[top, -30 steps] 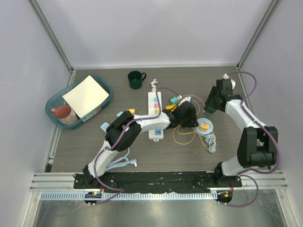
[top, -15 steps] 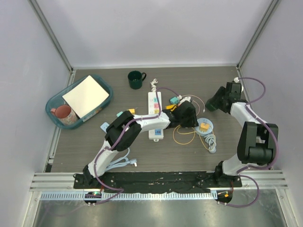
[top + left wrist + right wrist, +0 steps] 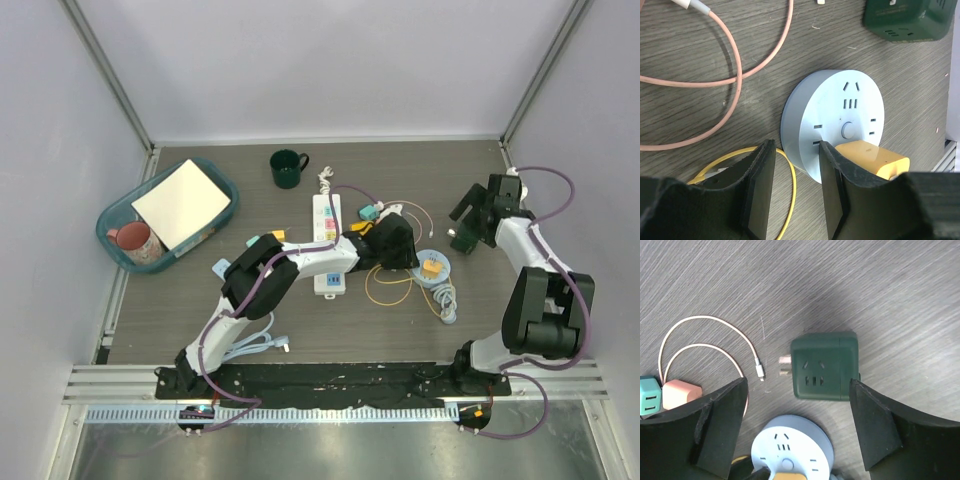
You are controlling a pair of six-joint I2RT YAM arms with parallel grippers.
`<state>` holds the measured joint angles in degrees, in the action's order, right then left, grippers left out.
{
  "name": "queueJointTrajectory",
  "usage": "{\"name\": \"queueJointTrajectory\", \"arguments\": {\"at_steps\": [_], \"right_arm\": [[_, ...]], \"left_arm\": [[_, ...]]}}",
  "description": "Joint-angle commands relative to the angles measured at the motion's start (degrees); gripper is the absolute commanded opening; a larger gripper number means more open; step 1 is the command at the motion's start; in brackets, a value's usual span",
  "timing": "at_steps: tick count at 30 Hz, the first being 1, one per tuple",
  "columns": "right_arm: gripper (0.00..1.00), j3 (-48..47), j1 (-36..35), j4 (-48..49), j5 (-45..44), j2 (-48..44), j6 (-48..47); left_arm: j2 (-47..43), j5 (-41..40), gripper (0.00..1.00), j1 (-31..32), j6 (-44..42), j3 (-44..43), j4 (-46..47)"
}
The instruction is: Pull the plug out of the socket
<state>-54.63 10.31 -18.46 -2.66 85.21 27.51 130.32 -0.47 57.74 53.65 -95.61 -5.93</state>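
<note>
A round light-blue socket [image 3: 832, 120] lies on the table with a yellow plug [image 3: 872, 160] seated in its edge. Both also show in the top view, the socket [image 3: 443, 262] and the plug [image 3: 431, 267]. My left gripper [image 3: 795, 200] is open and low beside the socket. Its right finger [image 3: 832, 190] stands against the socket's rim in front of the plug; the socket's rim and a yellow cable [image 3: 790, 200] lie between the jaws. My right gripper [image 3: 800, 435] is wide open and empty, above the socket [image 3: 790, 447] and a dark green cube adapter [image 3: 825, 365].
A pink cable [image 3: 735, 65] loops left of the socket, near pink [image 3: 681, 393] and teal [image 3: 649, 395] chargers. A white power strip [image 3: 327, 240] lies under my left arm. A green mug [image 3: 287, 168] stands at the back and a teal bin [image 3: 115, 215] at the left.
My right arm has shifted slightly to the right, keeping its gripper over the green adapter. The left arm, socket and plug have not moved.
</note>
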Motion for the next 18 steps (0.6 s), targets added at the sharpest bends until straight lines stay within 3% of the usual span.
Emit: {"name": "queueJointTrajectory", "arguments": {"at_steps": [1, 10, 18], "right_arm": [[0.87, -5.0, 0.1, -8.6, -4.5, -4.0, -2.7], [0.77, 0.0, -1.9, -14.2, 4.8, -14.3, -6.4], [0.78, 4.7, -15.0, -18.8, -5.0, -19.2, 0.4]], "left_arm": [[2.7, -1.4, 0.44, 0.2, -1.6, 3.2, -7.3], [2.6, 2.1, 0.45, 0.2, -0.3, 4.8, -3.9], [2.0, 2.5, 0.47, -0.3, 0.2, 5.3, -3.3]]}}
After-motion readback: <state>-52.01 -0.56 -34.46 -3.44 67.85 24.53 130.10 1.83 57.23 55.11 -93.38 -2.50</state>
